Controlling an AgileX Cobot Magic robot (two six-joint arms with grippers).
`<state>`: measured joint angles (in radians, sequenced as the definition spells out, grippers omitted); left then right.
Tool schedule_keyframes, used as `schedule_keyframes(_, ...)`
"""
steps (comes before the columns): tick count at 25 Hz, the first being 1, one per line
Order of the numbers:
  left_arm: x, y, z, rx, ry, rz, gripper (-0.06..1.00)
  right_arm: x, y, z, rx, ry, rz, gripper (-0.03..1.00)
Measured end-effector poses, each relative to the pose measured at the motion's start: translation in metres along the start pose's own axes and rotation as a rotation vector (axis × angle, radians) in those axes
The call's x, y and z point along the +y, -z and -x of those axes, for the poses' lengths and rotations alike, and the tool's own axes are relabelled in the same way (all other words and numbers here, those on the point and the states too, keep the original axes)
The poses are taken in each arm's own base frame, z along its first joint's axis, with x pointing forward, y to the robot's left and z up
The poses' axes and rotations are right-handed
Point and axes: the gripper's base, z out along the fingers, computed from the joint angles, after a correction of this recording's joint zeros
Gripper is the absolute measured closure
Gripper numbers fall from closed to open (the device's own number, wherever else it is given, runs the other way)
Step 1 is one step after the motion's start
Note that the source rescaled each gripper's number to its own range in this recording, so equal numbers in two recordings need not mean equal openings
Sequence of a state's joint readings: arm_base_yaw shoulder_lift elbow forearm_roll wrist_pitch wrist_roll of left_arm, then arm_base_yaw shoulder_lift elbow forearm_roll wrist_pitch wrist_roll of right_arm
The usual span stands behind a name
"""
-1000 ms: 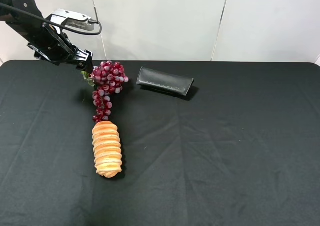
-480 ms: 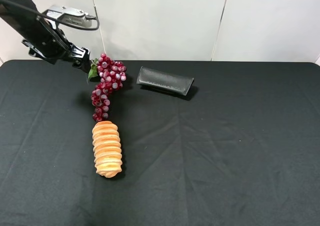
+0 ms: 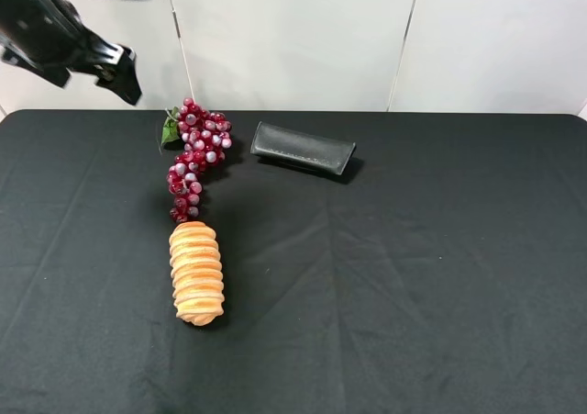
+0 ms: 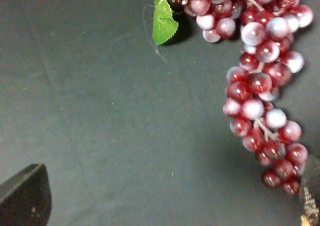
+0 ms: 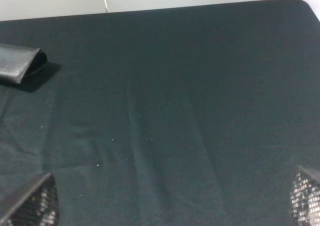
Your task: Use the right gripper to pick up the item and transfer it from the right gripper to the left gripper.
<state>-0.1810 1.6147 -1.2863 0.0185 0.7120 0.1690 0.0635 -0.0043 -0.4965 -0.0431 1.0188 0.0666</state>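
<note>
A bunch of red grapes (image 3: 195, 162) with a green leaf lies on the black table (image 3: 413, 267) at the back left; it also shows in the left wrist view (image 4: 260, 80). My left gripper (image 3: 124, 76) is open and empty, raised above and left of the grapes; its fingertips (image 4: 25, 198) stand wide apart in the left wrist view. My right gripper (image 5: 167, 203) is open and empty over bare cloth; it is out of the exterior view.
A ridged bread loaf (image 3: 196, 273) lies just in front of the grapes, touching their lower end. A black case (image 3: 303, 148) lies at the back middle, also in the right wrist view (image 5: 20, 65).
My left gripper has let go of the grapes and risen up and to the left. The grapes have settled flat on the table.
</note>
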Motion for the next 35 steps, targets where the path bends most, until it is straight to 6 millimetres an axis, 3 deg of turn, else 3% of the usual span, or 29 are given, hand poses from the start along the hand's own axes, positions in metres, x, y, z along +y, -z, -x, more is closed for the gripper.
schedule_keyframes(8, -0.005, 0.079, -0.020, -0.061, 0.027, 0.007, -0.06, 0.000, 0.000, 0.000, 0.000, 0.000, 0.000, -0.03)
schedule_keyframes(14, -0.011, 0.139, -0.051, -0.082, 0.055, 0.007, -0.06, 0.000, 0.000, 0.000, 0.001, 0.000, 0.000, -0.03)
schedule_keyframes(21, -0.017, 0.190, -0.089, -0.109, 0.071, 0.007, -0.06, 0.000, 0.000, 0.000, 0.001, 0.000, 0.000, -0.03)
schedule_keyframes(26, -0.023, 0.206, -0.125, -0.168, 0.112, 0.011, -0.06, 0.000, 0.000, 0.000, 0.001, 0.000, 0.000, -0.03)
schedule_keyframes(35, -0.039, 0.205, -0.223, -0.267, 0.155, 0.014, -0.06, 0.000, 0.000, 0.000, 0.001, 0.000, 0.000, -0.03)
